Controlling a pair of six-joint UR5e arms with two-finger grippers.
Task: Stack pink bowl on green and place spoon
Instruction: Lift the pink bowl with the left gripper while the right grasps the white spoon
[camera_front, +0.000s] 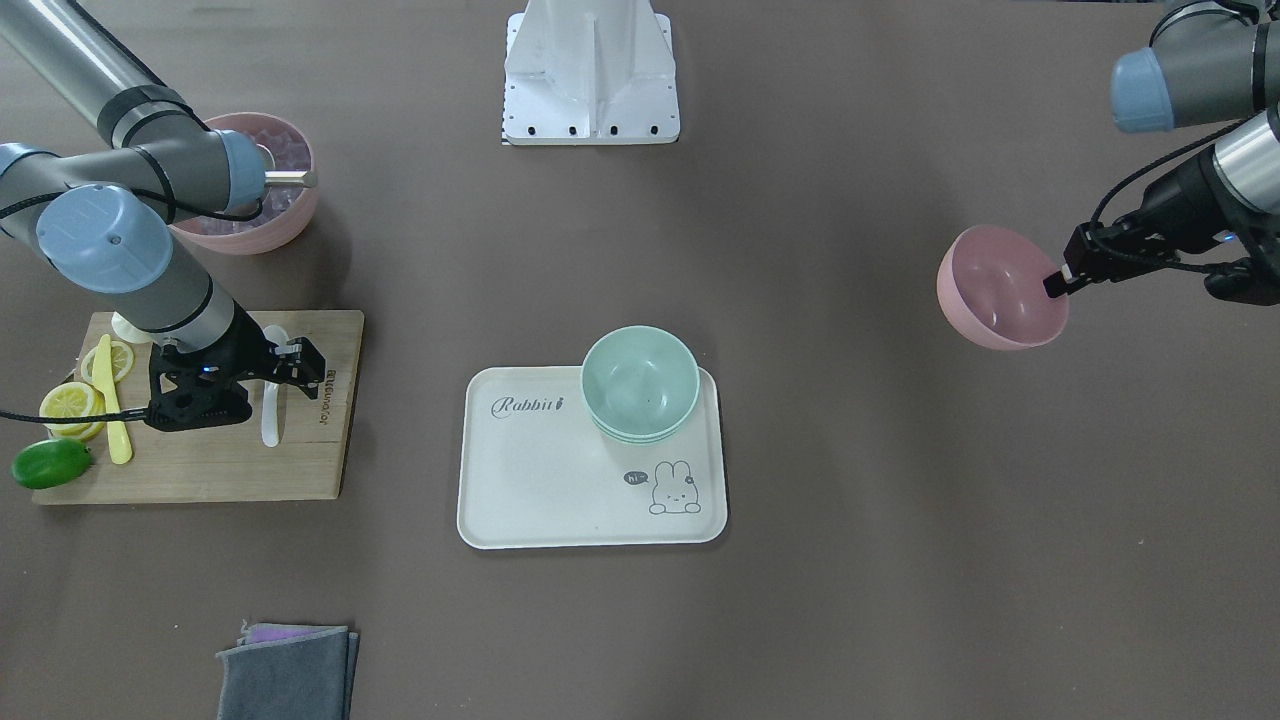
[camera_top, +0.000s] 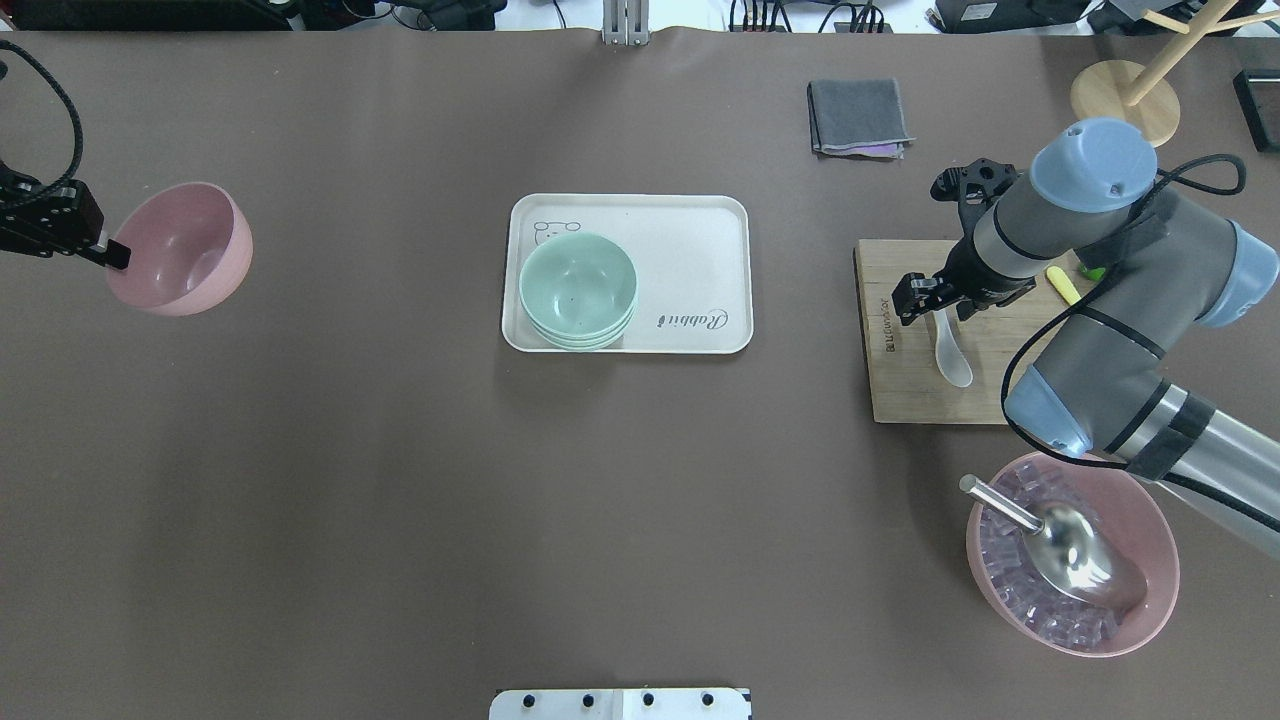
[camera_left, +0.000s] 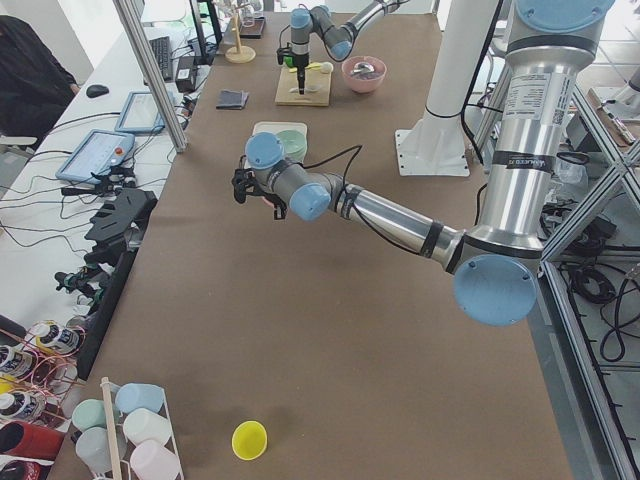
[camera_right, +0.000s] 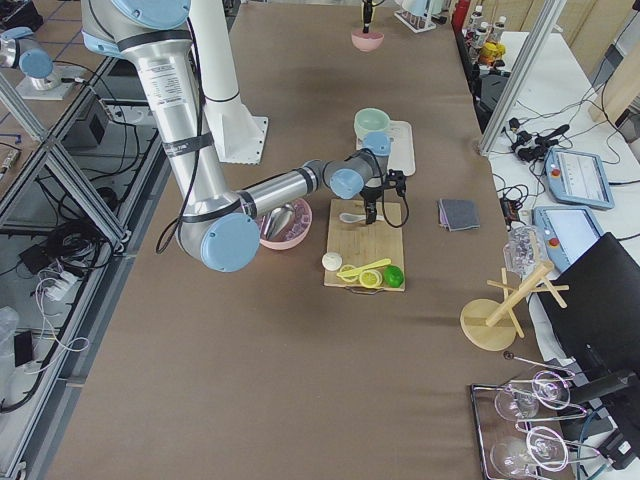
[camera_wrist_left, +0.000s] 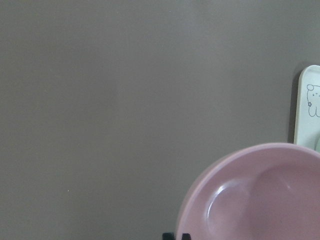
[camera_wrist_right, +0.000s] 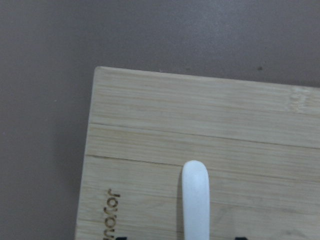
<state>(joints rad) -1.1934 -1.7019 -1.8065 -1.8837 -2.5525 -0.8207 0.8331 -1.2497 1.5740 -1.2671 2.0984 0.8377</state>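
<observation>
My left gripper is shut on the rim of the pink bowl and holds it tilted at the table's far left, well away from the tray; it also shows in the front view and the left wrist view. The green bowls sit stacked on a corner of the white rabbit tray. The white spoon lies on the wooden cutting board. My right gripper is open, low over the spoon's handle, one finger on each side.
A larger pink bowl of ice cubes with a metal scoop stands near the board. Lemon slices, a lime and a yellow knife lie on the board's other end. A folded grey cloth and a wooden rack stand at the far side.
</observation>
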